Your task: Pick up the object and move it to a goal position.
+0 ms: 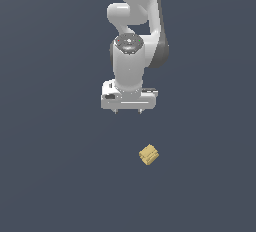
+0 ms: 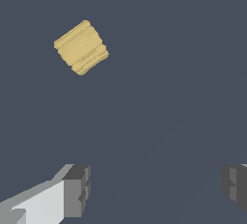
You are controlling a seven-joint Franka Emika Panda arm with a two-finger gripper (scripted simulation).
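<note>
The object (image 1: 149,154) is a small tan-yellow ridged chunk lying on the dark grey floor, nearer the camera than the arm and slightly toward the exterior view's right. My gripper (image 1: 128,111) hangs from the white arm, pointing down, well apart from the object and holding nothing. In the wrist view the object (image 2: 81,47) lies by itself on the floor, far from my gripper (image 2: 157,187). Its two grey fingertips (image 2: 77,190) stand wide apart, so the gripper is open.
Only the plain dark grey floor (image 1: 50,176) surrounds the arm and the object. No other objects, containers or edges appear in either view.
</note>
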